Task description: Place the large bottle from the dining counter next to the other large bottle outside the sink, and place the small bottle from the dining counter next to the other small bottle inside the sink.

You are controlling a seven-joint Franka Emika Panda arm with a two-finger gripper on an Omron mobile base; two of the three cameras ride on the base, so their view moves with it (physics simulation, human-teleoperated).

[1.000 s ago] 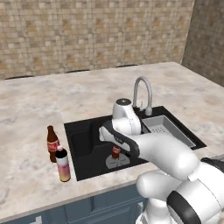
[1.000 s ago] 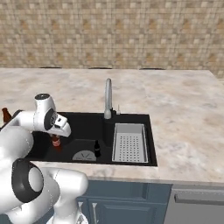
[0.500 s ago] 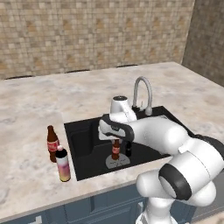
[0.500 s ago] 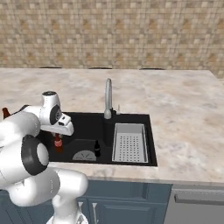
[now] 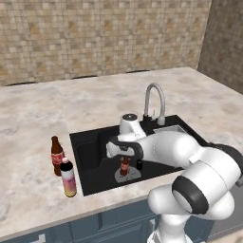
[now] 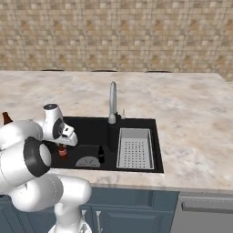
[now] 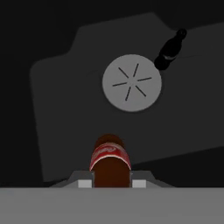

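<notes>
My gripper [image 5: 124, 157] is shut on the small bottle [image 5: 124, 166], brown with a red label, and holds it upright low inside the black sink [image 5: 90, 149]. From the right, the small bottle [image 6: 62, 150] hangs left of the round grey drain [image 6: 87, 161]. The hand view looks down past this bottle [image 7: 110, 158], clamped in my gripper [image 7: 112, 183], onto the drain [image 7: 131, 83] and the other small bottle [image 7: 169, 50], a dark one standing just beyond it. That dark bottle [image 6: 101, 154] stands at the drain's right edge. Two large bottles, a brown one [image 5: 57, 155] and a pink-yellow one [image 5: 68, 177], stand together on the counter left of the sink.
A curved faucet [image 5: 154, 97] rises behind the sink. A grey perforated rack [image 6: 135, 148] fills the sink's right part. Marble counter [image 5: 38, 118] surrounds the basin, with a tiled wall behind. My own arm [image 5: 166, 147] reaches across the sink's front edge.
The arm's elbow has swung round and its links now lie higher across the sink front. The held small bottle has drifted slightly toward the drain; the grip is unchanged.
</notes>
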